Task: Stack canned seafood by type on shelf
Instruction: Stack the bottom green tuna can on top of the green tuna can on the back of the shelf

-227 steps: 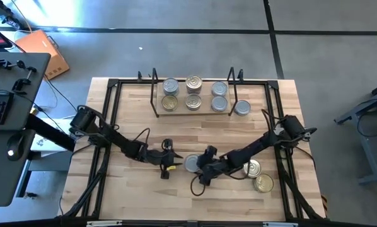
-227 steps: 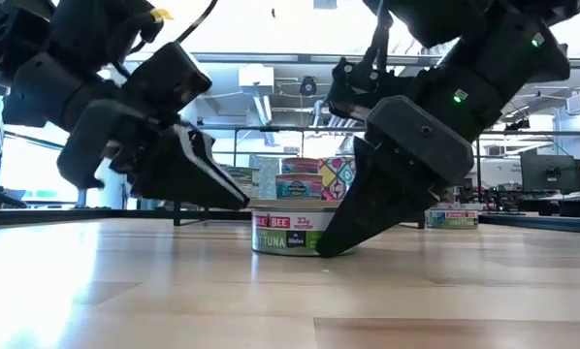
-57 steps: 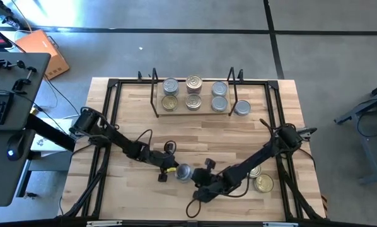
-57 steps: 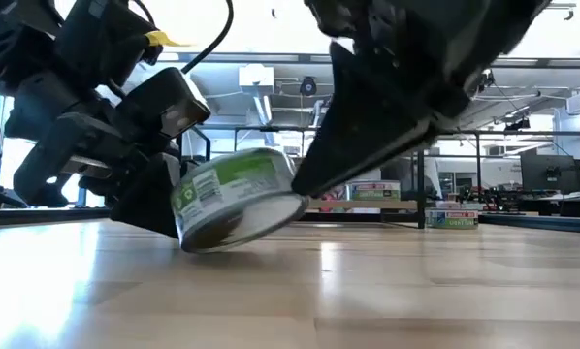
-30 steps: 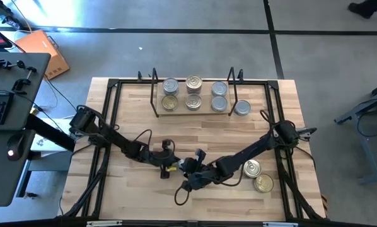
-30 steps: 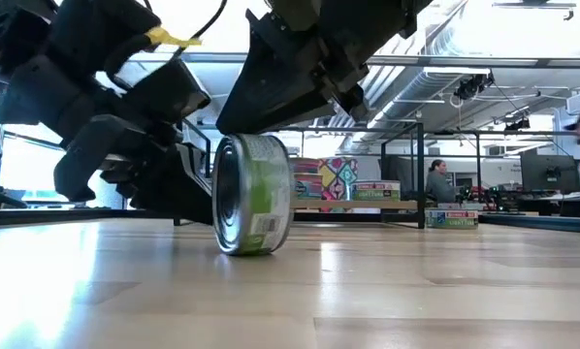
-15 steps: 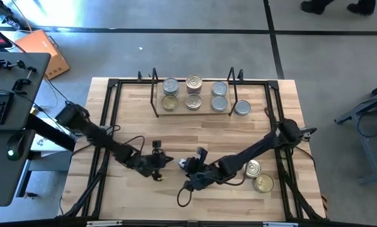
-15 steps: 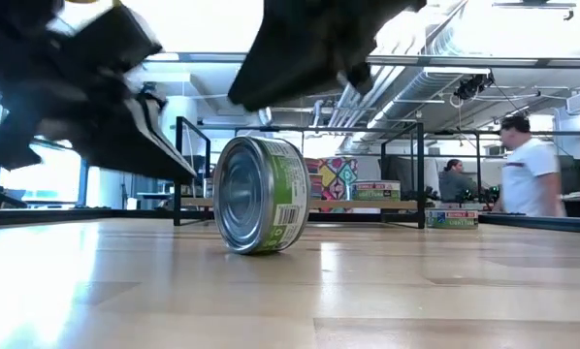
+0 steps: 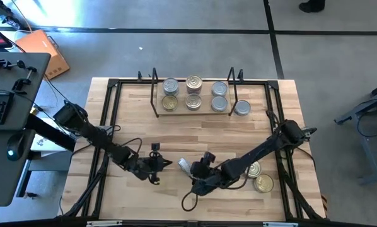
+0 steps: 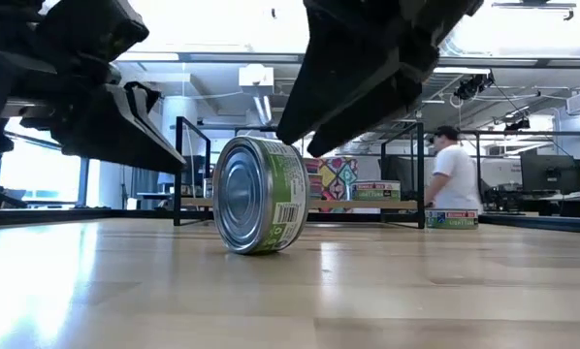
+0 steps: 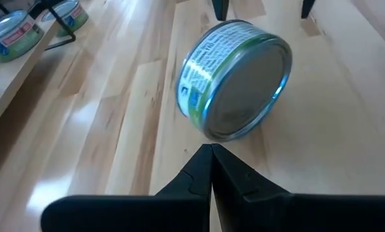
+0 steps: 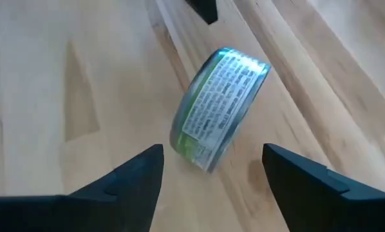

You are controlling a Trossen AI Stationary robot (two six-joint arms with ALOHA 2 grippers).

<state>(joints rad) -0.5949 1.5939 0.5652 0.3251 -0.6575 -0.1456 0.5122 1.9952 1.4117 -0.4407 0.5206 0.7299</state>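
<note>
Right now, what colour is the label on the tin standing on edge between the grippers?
Green, with a white panel of print; bare silver end. The tin shows best in the low view.

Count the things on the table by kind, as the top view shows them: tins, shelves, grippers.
Tins seen from above: 10
Shelf: 1
Grippers, left gripper and right gripper: 2
Total: 13

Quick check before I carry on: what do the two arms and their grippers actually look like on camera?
Both arms are dark, slim and multi-jointed, with black cables looping alongside them. The left gripper ends in two matte black fingers tapering to fine tips. The right gripper has two broader, wedge-shaped black fingers. No markings are visible.
</note>
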